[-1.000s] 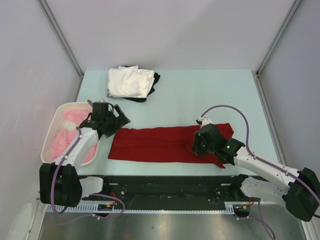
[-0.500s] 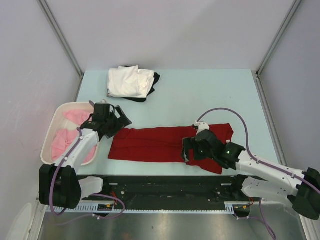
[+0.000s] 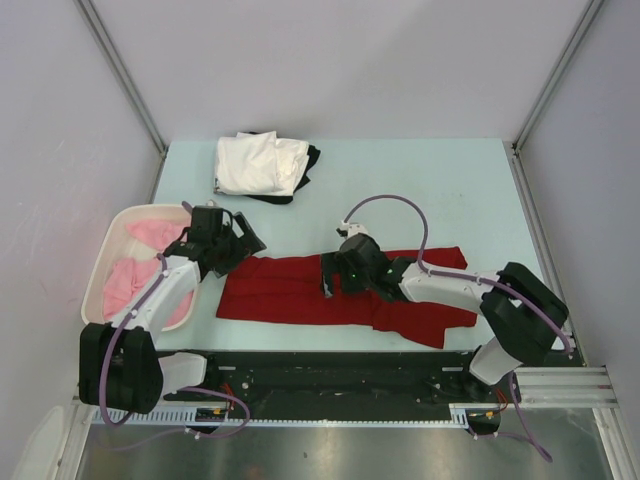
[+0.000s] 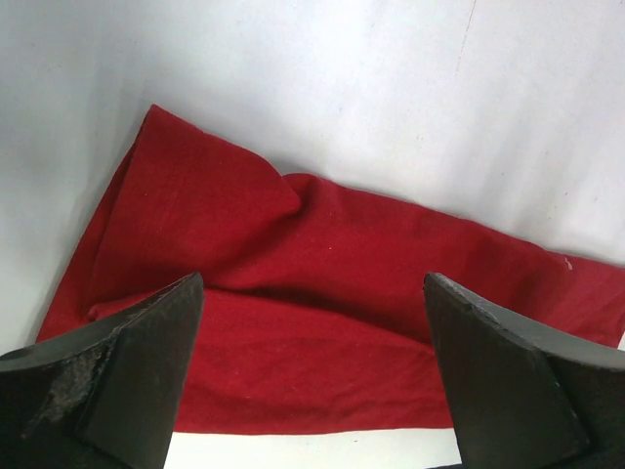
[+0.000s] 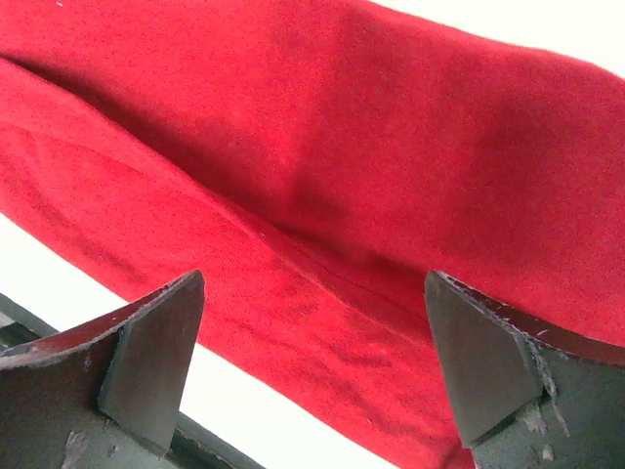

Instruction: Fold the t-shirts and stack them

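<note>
A dark red t-shirt (image 3: 280,290) lies as a long folded strip across the near part of the table. My left gripper (image 3: 243,246) stands open at the strip's left end, and the red cloth (image 4: 244,215) spreads below its fingers (image 4: 146,362) with nothing between them. Over the middle of the strip my right gripper (image 3: 330,277) is open too, hovering above the red cloth (image 5: 391,127) without holding it. A folded white t-shirt (image 3: 258,162) rests on a black one (image 3: 311,160) at the back left. Pink t-shirts (image 3: 128,280) lie in the basket.
The white plastic basket (image 3: 97,275) stands at the table's left edge, beside my left arm. A dark rail (image 3: 330,370) runs along the near edge just below the red strip. Grey walls close in the table on three sides.
My right gripper has opened, let go of the red shirt's right end and slid left to the strip's middle. That end now lies on the table. The left gripper has barely moved.
</note>
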Tool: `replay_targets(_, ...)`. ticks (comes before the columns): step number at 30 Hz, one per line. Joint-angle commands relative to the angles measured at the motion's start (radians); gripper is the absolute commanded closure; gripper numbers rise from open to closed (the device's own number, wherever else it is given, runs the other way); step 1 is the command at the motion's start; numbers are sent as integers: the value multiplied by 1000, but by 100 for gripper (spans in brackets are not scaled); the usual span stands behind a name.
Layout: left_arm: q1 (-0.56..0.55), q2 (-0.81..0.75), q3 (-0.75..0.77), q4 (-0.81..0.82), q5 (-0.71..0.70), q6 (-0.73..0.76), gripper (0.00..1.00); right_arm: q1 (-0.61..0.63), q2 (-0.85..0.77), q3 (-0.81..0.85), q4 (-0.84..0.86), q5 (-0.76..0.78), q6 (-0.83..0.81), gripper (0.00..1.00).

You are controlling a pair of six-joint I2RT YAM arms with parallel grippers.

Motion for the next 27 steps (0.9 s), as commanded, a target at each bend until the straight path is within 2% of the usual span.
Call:
replay_targets(1, -6, -1, 35, 14, 7, 19, 2, 4, 39, 60, 97, -43, -15, 0)
replay_targets(6, -6, 4, 30, 16, 4, 27, 2, 30, 79, 60, 58, -84, -20, 1)
replay_targets(14, -6, -4, 9, 28, 11, 21, 2, 141, 86, 60, -17, -78, -31, 2)
replay_targets(21, -6, -18, -1, 27, 14, 19, 2, 214, -6, 60, -44, 43, -25, 2)
replay_targets(25, -6, -26, 12, 13, 19, 30, 2, 194, -106, 61, -98, 224, -15, 0)
replay_targets(27, -6, -30, 15, 13, 30, 35, 2, 136, -167, 61, -159, 294, 6, 0)
